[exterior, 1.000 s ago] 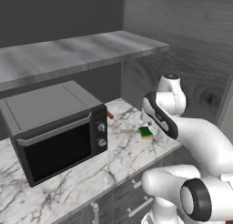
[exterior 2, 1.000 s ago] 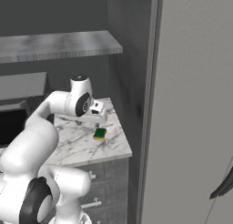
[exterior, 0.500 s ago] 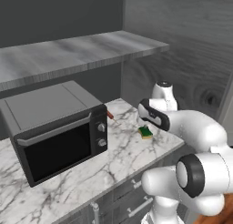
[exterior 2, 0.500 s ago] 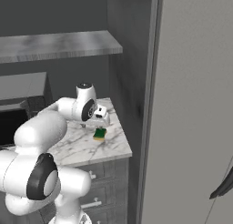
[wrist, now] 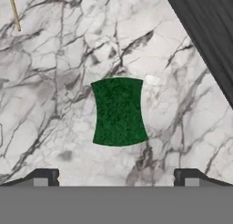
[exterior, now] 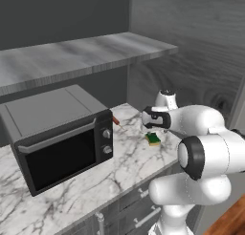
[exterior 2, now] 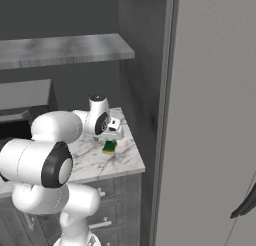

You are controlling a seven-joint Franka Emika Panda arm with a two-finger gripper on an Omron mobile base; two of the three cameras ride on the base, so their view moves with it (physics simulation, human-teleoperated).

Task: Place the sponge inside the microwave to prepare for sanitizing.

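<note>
The sponge (wrist: 119, 111), green side up, lies flat on the marble counter (exterior: 129, 157) near its right end, also seen from both sides (exterior: 153, 139) (exterior 2: 109, 147). My gripper (wrist: 117, 176) hangs straight above it, pointing down, open. Its two fingertips (wrist: 43, 177) stand wide, one on each side of the sponge's near edge, with nothing between them. From the base the hand (exterior: 154, 127) (exterior 2: 112, 136) sits just over the sponge, not touching it. The microwave is in view, on the left of the counter.
The dark microwave with two round knobs stands on the left of the counter. A thin red-handled utensil (exterior: 116, 120) lies behind the sponge. A grey shelf (exterior: 81, 57) runs overhead, and a dark wall (exterior 2: 142, 80) closes the counter's right end.
The hand has swung down and forward until it sits right over the sponge. The jaws stayed open and the sponge has not moved.
</note>
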